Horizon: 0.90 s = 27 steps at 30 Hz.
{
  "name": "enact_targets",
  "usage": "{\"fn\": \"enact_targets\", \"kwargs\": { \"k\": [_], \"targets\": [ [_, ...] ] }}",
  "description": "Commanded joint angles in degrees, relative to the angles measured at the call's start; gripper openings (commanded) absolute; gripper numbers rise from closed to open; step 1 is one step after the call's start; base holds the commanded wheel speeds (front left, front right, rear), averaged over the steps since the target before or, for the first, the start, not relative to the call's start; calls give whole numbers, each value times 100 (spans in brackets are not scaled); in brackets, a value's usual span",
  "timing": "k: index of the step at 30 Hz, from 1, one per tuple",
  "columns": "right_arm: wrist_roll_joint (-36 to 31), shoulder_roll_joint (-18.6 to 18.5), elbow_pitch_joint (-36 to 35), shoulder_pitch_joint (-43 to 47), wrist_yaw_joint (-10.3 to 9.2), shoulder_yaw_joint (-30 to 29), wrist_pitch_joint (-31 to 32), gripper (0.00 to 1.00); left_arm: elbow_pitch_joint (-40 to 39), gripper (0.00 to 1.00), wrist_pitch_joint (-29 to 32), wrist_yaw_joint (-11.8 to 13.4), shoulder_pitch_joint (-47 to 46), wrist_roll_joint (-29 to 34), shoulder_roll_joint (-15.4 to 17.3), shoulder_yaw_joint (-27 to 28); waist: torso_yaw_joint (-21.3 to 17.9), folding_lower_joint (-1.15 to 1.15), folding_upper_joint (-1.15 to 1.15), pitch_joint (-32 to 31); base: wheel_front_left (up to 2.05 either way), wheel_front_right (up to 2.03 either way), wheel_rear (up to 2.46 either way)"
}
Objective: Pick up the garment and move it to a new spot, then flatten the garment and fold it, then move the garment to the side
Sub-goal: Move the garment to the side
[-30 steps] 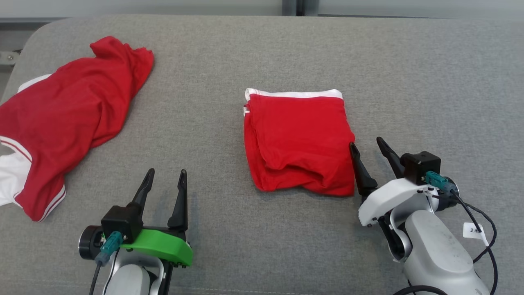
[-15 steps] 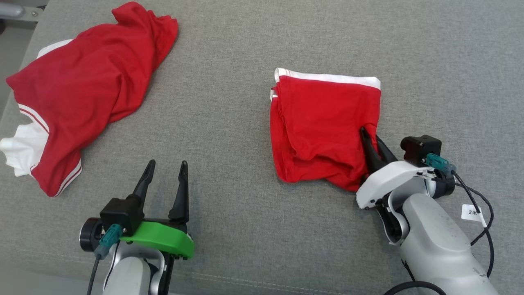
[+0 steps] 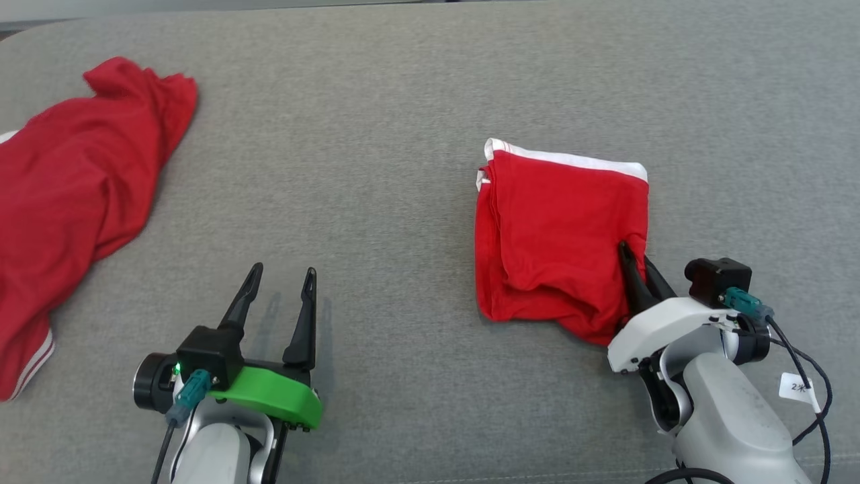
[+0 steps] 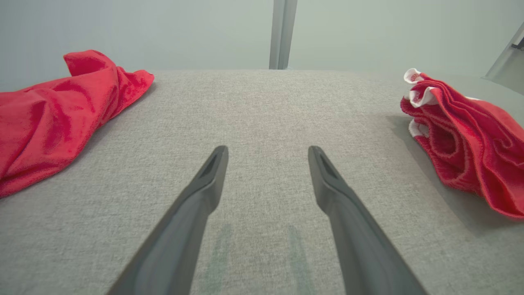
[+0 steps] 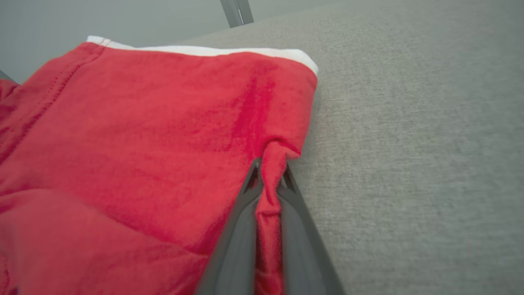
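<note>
Jaws: right gripper (image 3: 635,254) clamped on the folded garment (image 3: 557,228) at its 4 o'clock edge; left gripper (image 3: 283,269) spread apart, holding nothing, at 7 o'clock. Garment lies on grey cushion (image 3: 376,134), 3 o'clock of centre. Likely soft, light and floppy; layers may slip, so pinch through the whole stack. Red knit, white band at 12 o'clock. Loose red garment (image 3: 74,195) at 9 o'clock.
</note>
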Motion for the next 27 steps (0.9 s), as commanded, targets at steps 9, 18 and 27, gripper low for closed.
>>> {"fn": "enact_targets", "kwargs": {
  "k": [9,18,27],
  "targets": [
    [55,23,-129,309,-11,302,1,0,-69,100,8,-41,-30,200,27,27,-2199,0,0,-366,0,0,0],
    [227,39,-372,177,-10,733,1,0,-108,100,8,-47,-322,325,136,-220,-2634,0,0,130,0,0,0],
    [-226,0,-522,-779,-10,407,0,0,-214,100,8,-46,-740,491,526,-554,-1985,0,0,919,0,0,0]
  ]
}}
